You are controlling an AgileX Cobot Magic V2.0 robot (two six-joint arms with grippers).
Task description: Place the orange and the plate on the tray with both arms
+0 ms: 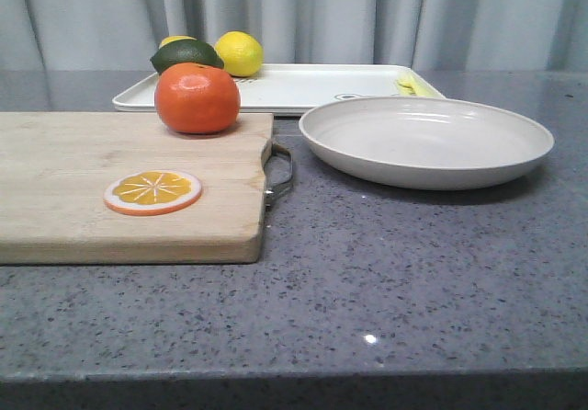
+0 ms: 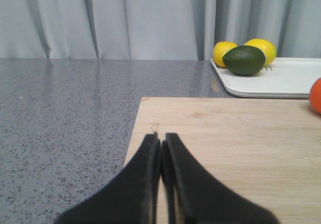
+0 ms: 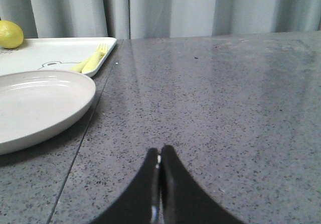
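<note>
The table carries every item. The cutting board lies on its left half with its metal handle turned toward the plate. The tray sits at the far side, behind both board and plate, so either arm can probably reach it.

The plate rests empty on the table, right of the board and just in front of the tray. The orange stands on the far part of the board, near the tray's edge. This layout suits one item per arm.

On the tray lie two lemons, an avocado and a yellow fork. An orange slice lies flat on the board.

The left gripper hovers over the board's near edge, jaws pressed together, holding nothing. The right gripper hovers over bare table beside the plate, jaws likewise closed and empty.

A small printed drawing marks the tray (no writing can be read).
</note>
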